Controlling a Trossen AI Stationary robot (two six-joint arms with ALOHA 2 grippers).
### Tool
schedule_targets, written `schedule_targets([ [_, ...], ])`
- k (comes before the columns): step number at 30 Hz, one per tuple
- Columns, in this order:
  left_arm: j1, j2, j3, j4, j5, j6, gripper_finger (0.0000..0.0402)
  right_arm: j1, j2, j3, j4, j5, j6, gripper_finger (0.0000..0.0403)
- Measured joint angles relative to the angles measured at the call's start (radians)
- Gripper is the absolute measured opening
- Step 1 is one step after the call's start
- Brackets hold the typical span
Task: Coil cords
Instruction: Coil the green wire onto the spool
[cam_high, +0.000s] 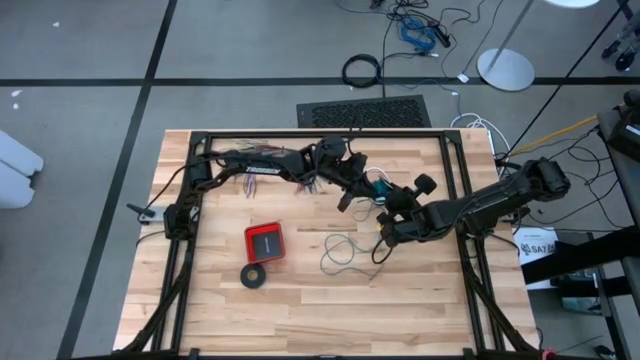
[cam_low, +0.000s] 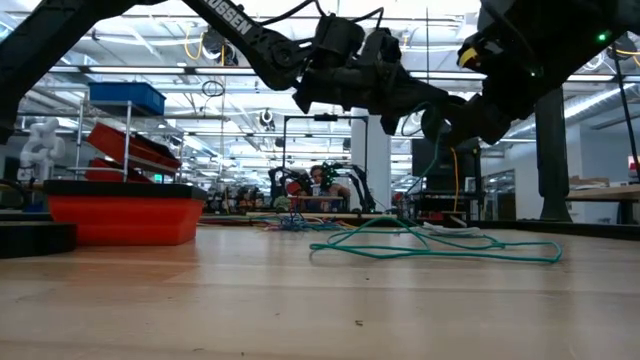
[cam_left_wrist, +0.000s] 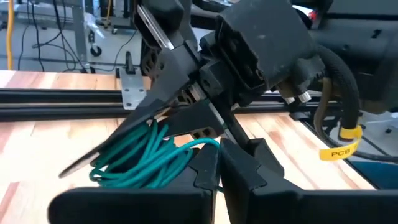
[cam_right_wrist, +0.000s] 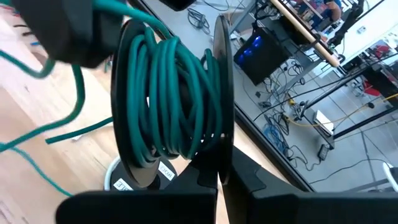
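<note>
A long teal-green wire is partly wound into a coil (cam_right_wrist: 168, 99) of several turns, seen also as the coil (cam_left_wrist: 140, 158) in the left wrist view. The coil sits at my right gripper (cam_right_wrist: 214, 158), which is shut, above the middle of the table. The rest of the wire lies in loose loops (cam_low: 430, 245) on the wood, and one strand rises to the grippers. My left gripper (cam_left_wrist: 219, 155) is right beside the coil, shut on a strand that leads off it. In the high view the two grippers meet near the coil (cam_high: 377, 186). My left gripper pinches a single strand of the teal wire (cam_left_wrist: 208, 143) between its two fingers, close to the coil. The fingers come nearly level from the table's left side, and the strand is clear of the table. My right gripper has the coil's lower part (cam_right_wrist: 186, 146) at its shut fingers. The coil stands upright above them, between dark flat plates, lifted clear of the table. Whether the turns go around the fingers or between them I cannot tell.
A red box (cam_high: 265, 241) and a black tape ring (cam_high: 253, 275) lie left of the loose loops (cam_high: 345, 252). A fan of many-coloured wires (cam_high: 300, 178) lies under the left arm. Black frame rails (cam_high: 300, 135) run along the table's far and side edges.
</note>
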Motion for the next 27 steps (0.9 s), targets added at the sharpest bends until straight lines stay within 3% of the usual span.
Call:
schedule_targets([
  [10,-0.04,0.0,0.0,0.0,-0.099,0.001,0.0027,-0.001,0.01,-0.001,0.077,0.048,0.009,0.0],
  [27,-0.102,0.0,0.0,0.116,-0.344,0.037,0.0028,0.008,0.007,-0.002,0.079,0.249,0.29,0.0],
])
